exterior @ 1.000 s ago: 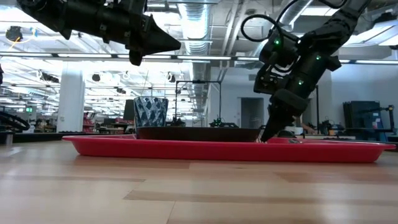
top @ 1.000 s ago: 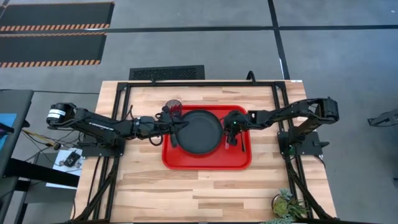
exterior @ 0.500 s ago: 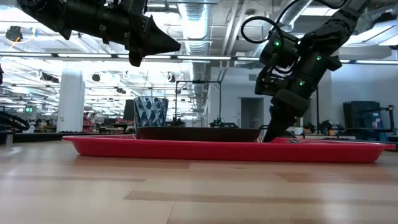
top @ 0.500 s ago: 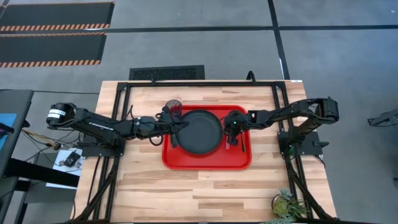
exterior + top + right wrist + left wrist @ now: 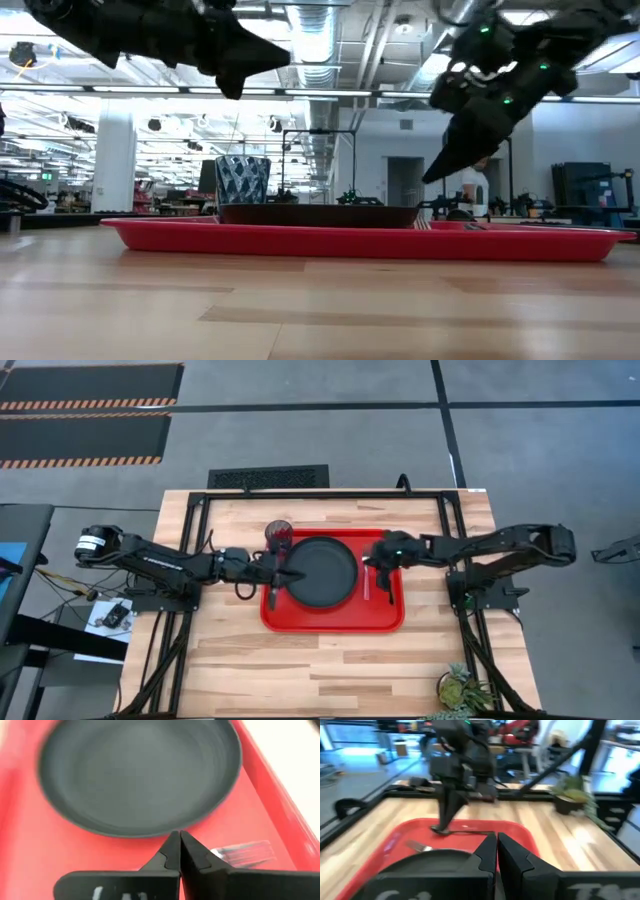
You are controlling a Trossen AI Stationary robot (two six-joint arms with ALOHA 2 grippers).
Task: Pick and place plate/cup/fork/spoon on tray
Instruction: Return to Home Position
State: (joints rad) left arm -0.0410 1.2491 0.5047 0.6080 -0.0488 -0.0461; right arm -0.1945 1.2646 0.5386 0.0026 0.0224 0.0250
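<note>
The red tray point(image 5: 331, 615) lies mid-table. The black plate point(image 5: 322, 572) rests flat on it and also shows in the right wrist view point(image 5: 140, 775). The dark cup point(image 5: 278, 532) stands upright at the tray's far left corner. The fork point(image 5: 366, 582), with its pink handle, and the dark spoon point(image 5: 388, 586) lie on the tray floor right of the plate; the fork's tines show in the right wrist view point(image 5: 245, 852). My left gripper point(image 5: 290, 573) is shut and empty above the plate's left edge. My right gripper point(image 5: 372, 558) is shut and empty, raised above the tray's right part.
A dark frame point(image 5: 200, 500) borders the wooden table. A potted plant point(image 5: 460, 690) stands at the near right corner. Bare wood point(image 5: 300, 670) lies near the front edge.
My right gripper has risen from the tray floor beside the spoon, empty. The spoon stays lying on the tray. My left gripper has turned a little above the plate's left edge.
</note>
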